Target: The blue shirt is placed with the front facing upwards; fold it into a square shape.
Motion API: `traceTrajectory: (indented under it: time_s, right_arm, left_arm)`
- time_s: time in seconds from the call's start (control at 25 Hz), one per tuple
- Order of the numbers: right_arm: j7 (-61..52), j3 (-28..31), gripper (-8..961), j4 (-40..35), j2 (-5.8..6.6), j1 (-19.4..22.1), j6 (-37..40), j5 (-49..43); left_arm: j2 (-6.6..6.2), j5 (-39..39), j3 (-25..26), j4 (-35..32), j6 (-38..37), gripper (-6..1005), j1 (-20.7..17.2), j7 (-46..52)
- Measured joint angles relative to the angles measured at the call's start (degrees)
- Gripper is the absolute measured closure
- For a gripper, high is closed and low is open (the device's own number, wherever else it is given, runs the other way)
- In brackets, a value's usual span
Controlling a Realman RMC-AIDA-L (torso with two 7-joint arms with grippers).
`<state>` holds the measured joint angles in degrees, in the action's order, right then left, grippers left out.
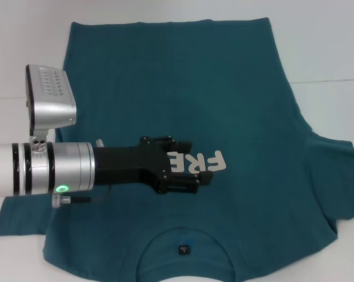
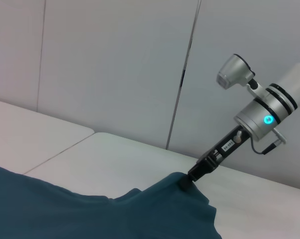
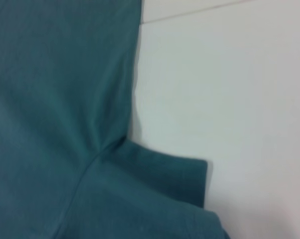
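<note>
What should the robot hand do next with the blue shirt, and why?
Probably lower the left hand and grip cloth for a first fold. The blue shirt lies spread out with both sleeves out, nothing folded yet, and the hand is over the white lettering.

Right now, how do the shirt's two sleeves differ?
The left sleeve lies flat, spread outward, partly under the left arm; the right sleeve is creased and bunched. No gripper is at the left sleeve: the left gripper hangs open over the lettering. On the right sleeve's side, the right gripper meets a raised peak of cloth. Both sleeves are plain teal.
</note>
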<state>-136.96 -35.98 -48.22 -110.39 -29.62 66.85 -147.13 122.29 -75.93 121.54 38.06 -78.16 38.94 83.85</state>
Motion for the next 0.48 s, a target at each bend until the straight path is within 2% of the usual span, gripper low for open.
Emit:
traceTrajectory:
  time_s: [0.48]
  right_arm:
    - [1.9, -0.3, 922, 0.6, -1.55, -2.8, -4.1, -0.4]
  left_arm:
    - [0.21, 0.1, 0.1, 0.0, 0.2, 125, 0.0, 0.4]
